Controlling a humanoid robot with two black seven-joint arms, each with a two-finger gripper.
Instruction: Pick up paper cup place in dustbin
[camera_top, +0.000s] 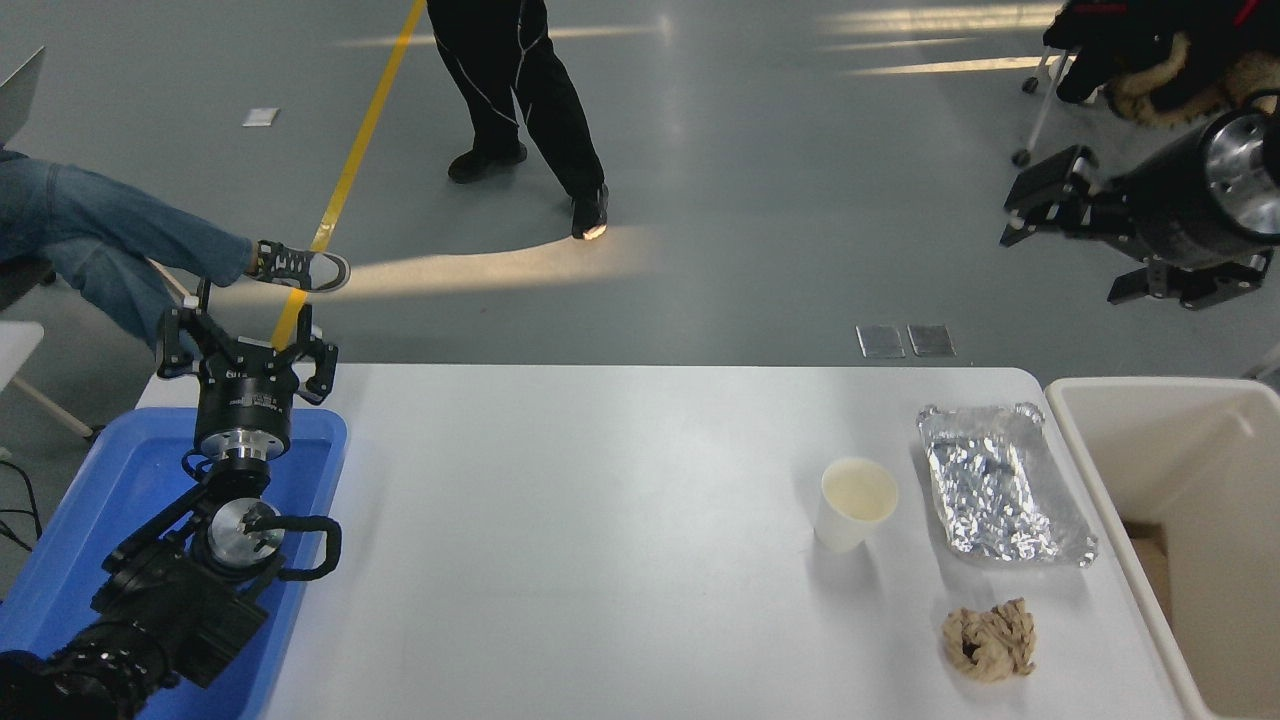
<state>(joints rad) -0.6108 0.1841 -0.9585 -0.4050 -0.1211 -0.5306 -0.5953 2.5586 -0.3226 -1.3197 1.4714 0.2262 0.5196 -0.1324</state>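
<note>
The paper cup stands upright and empty on the white table, right of the middle. The cream-beige dustbin stands off the table's right edge. My right gripper hangs high in the air at the upper right, pointing left, far above and behind the cup and the dustbin; it is open and empty. My left arm is parked at the lower left, with its gripper open over the blue tray's far edge.
A crinkled silver foil tray lies between the cup and the dustbin. A crumpled brown paper wad lies near the front right. A blue plastic tray sits at the left. A person's legs are on the floor beyond.
</note>
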